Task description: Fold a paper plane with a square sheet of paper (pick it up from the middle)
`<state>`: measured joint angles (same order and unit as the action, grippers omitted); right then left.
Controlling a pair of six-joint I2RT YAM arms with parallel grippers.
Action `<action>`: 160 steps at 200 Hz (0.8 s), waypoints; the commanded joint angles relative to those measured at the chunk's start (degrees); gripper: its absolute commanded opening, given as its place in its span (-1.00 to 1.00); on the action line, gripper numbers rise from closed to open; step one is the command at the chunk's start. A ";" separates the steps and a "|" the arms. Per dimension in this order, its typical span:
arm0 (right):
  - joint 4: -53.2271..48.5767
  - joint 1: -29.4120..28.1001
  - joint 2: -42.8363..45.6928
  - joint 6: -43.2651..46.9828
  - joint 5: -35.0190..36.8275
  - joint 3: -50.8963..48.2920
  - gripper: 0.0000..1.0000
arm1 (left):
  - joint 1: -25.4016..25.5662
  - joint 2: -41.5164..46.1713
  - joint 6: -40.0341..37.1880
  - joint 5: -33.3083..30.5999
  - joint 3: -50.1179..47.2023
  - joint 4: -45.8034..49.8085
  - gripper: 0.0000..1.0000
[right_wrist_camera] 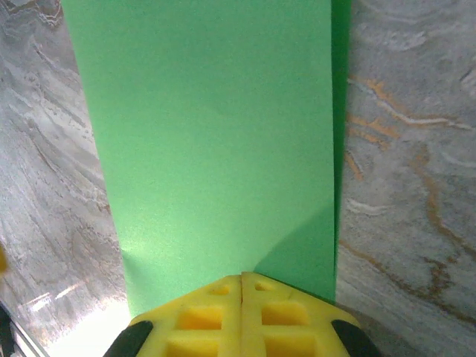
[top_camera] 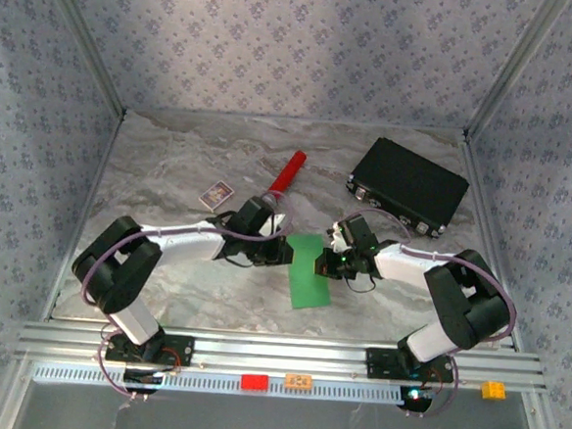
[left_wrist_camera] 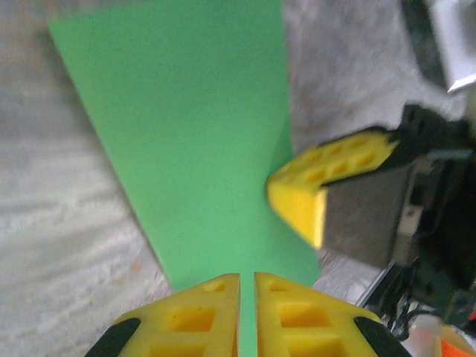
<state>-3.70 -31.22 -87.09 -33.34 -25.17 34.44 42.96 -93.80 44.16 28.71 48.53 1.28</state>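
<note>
1. The square sheet of paper [top_camera: 309,275] lies by the table [top_camera: 171,167] near edge, around the middle, and looks folded in half already.
2. Your left pincer [left_wrist_camera: 248,279] is empty above the paper and your right pincer [right_wrist_camera: 243,281] is pressing down on it.
3. Probably nose corners next, so pin one side and lift gently.

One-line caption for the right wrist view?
Right gripper pressing down on the green paper on the marble table.

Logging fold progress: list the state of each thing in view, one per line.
green paper sheet: folded in half, layers slightly offset.
left gripper: jaws slightly open, tips at the paper's edge.
right gripper: jaws shut, tips at the paper's edge.
black case: closed, lying flat.
red cylinder: lying on its side.
</note>
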 commanded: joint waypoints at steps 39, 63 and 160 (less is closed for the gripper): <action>-7.59 0.51 -0.46 0.66 2.46 -0.99 -1.00 | -2.79 -8.92 -1.19 3.19 4.51 -5.47 -0.76; -7.53 0.48 -0.39 0.47 2.73 -1.12 -1.00 | -2.88 -10.78 0.09 3.90 4.68 -8.55 -0.77; -7.09 0.56 -1.07 -0.06 3.02 -1.31 -1.00 | -2.96 -14.04 -0.38 3.88 4.82 -8.57 -0.79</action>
<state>-4.51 -30.98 -86.87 -33.39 -25.32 34.44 40.23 -105.16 45.01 32.14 52.10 -7.79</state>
